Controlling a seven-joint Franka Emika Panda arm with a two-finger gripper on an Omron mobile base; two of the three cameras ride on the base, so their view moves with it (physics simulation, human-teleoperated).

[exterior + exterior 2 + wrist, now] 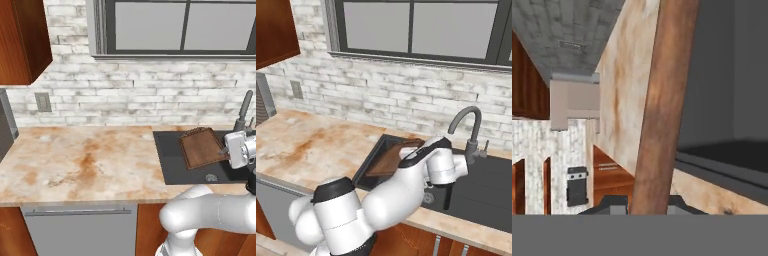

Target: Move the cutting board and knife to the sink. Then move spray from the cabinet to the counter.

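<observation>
the gripper is clamped on the dark-brown wooden cutting board, tilted over the dark grey sink; knife and spray remain.

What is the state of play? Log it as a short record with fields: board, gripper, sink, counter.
board: the cutting board is held tilted over the sink
gripper: the gripper is shut on the cutting board's edge, as the hand view shows
sink: the sink is dark, drain visible, faucet behind it
counter: the counter is beige with rusty blotches
knife: not identifiable
</observation>
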